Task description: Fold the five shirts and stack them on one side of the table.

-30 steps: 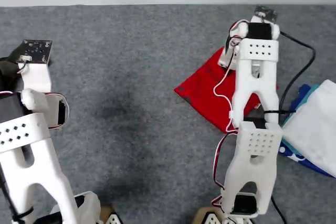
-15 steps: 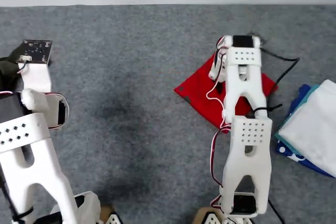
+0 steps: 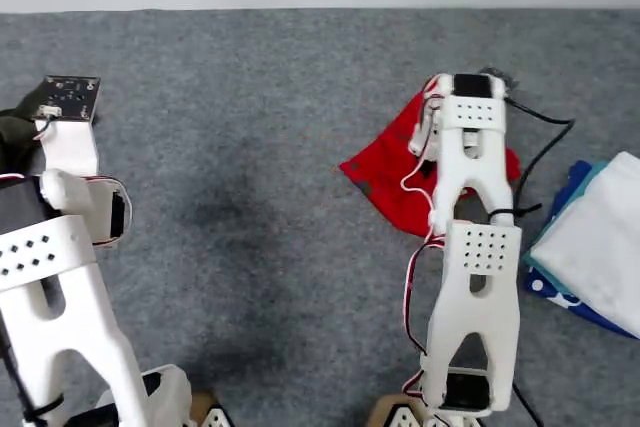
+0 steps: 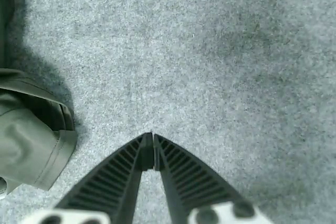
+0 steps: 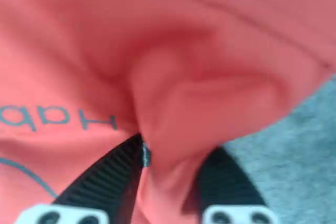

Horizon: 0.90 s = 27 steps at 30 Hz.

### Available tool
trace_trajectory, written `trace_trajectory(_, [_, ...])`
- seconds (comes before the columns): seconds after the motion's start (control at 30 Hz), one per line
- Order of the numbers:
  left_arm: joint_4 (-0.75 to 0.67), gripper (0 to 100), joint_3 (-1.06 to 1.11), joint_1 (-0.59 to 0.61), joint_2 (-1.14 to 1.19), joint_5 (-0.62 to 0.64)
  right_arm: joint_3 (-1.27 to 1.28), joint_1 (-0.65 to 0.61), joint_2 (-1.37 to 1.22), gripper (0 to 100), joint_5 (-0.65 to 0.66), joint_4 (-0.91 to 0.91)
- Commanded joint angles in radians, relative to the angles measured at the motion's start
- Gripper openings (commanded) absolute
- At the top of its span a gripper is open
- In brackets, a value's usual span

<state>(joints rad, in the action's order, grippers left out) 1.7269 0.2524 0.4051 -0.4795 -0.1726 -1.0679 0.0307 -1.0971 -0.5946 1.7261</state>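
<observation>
A red shirt [image 3: 390,172] lies bunched on the grey table at the right, partly under my right arm. My right gripper [image 5: 168,156] is shut on a pinched fold of the red shirt [image 5: 173,77]. A stack of folded shirts [image 3: 595,242], white on top of teal and blue, sits at the right edge. A dark olive shirt [image 4: 23,129] lies crumpled by my left gripper [image 4: 153,148], which is shut with nothing in it, well above bare carpet. In the high view the olive shirt [image 3: 15,132] peeks out at the left edge beside my left arm [image 3: 65,162].
Grey carpet-like cloth [image 3: 240,197] covers the table, with open room between the two arms. A black cable [image 3: 545,152] loops from the right arm over the table near the stack.
My right arm came down onto the red shirt and closed on it; the shirt went from flat to bunched. My left arm kept still.
</observation>
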Motion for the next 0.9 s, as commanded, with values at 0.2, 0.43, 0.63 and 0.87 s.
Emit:
trace_trajectory(0.2, [0.023, 1, -0.031, 0.005, -0.021, -0.008, -0.106, 0.091, 0.09, 0.9, 0.275, 0.073])
trace_trajectory(0.43, [0.021, 1, -0.031, 0.005, -0.021, -0.008, 0.149, 0.179, 0.435, 0.9, 0.451, 0.071])
trace_trajectory(0.63, [0.02, 1, -0.031, 0.003, -0.02, -0.008, 0.316, 0.219, 0.711, 0.9, 0.512, 0.07])
trace_trajectory(0.87, [0.018, 1, -0.031, 0.0, -0.02, -0.008, 0.387, 0.291, 0.897, 0.9, 0.535, 0.07])
